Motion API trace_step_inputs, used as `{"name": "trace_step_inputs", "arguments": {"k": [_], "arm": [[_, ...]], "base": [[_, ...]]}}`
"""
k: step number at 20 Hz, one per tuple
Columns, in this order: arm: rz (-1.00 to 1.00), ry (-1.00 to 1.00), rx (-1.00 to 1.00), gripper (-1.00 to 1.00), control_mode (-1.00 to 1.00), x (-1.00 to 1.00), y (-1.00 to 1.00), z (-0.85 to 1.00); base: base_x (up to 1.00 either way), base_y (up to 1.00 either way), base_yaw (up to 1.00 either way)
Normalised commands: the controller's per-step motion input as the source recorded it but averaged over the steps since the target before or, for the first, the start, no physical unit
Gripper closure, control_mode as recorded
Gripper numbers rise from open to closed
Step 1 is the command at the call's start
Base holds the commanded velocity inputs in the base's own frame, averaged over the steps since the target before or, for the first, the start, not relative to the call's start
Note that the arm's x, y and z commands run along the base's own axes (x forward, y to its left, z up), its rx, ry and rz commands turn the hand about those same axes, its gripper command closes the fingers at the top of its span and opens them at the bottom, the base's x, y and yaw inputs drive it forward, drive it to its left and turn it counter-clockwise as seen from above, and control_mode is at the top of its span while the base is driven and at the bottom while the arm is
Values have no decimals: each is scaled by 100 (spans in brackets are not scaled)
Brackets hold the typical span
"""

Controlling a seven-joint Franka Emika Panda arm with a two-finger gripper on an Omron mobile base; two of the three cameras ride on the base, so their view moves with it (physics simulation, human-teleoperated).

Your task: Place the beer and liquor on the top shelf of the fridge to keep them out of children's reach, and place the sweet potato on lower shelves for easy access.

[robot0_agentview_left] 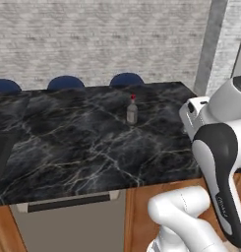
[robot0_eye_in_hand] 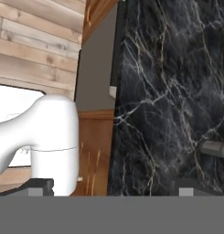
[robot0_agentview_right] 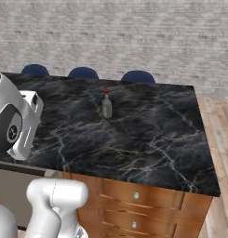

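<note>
I see one liquor (robot0_agentview_left: 132,110) bottle, greyish with a red cap, standing upright on the black marble counter (robot0_agentview_left: 82,147). In the left base view it sits a little right of centre, toward the far edge, with bare marble all around it. In the right base view the same bottle (robot0_agentview_right: 106,104) stands at about eleven o'clock from the middle of the counter, again alone and touching nothing but the stone.

In the hand view the gripper (robot0_eye_in_hand: 111,189) looks along the counter, its two dark finger tips (robot0_eye_in_hand: 38,186) just showing at the bottom. The fingers are spread wide, one tip at the lower left over my own white arm and the floor, the other at the lower right over the marble. Nothing lies between them. The liquor appears as a grey shape at the right edge (robot0_eye_in_hand: 216,149), at about three o'clock from the view's centre, above and to the right of the right-hand tip, well apart from it and outside the gap between the fingers.

Counting: one bottle, three blue chair backs (robot0_agentview_left: 126,79) behind the counter's far edge, two knobbed drawers (robot0_agentview_right: 136,195) in the wooden front in the right base view. The drawers are closed, so I cannot tell what is in them.
</note>
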Motion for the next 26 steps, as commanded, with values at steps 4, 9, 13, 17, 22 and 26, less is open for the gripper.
{"name": "trace_step_inputs", "arguments": {"k": [4,9,13,17,22,26], "arm": [[0,0,0,-100,100,0,0,0],[0,0,0,-100,100,0,0,0],[0,0,0,-100,100,0,0,0],[-6,0,0,-100,-100,30,0,-12],[-2,0,0,-100,-100,44,0,-2],[5,0,0,-100,-100,29,0,0]], "base": [[52,0,-3],[43,1,-3],[18,0,-5],[0,0,0],[0,0,0],[0,0,0]]}}
